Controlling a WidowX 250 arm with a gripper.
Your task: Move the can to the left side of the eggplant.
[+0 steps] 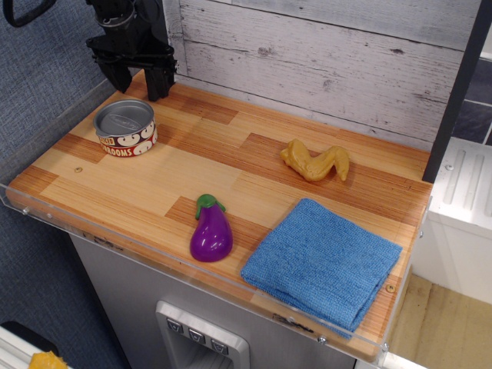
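At the far left of the table (154, 192), the can (125, 127) stands just near-side of the gripper (137, 77), which hangs above with jaws spread, holding nothing. The eggplant (211, 231) lies well apart, near the front edge.

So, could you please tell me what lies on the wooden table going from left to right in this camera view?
can → eggplant → toy chicken piece → blue cloth
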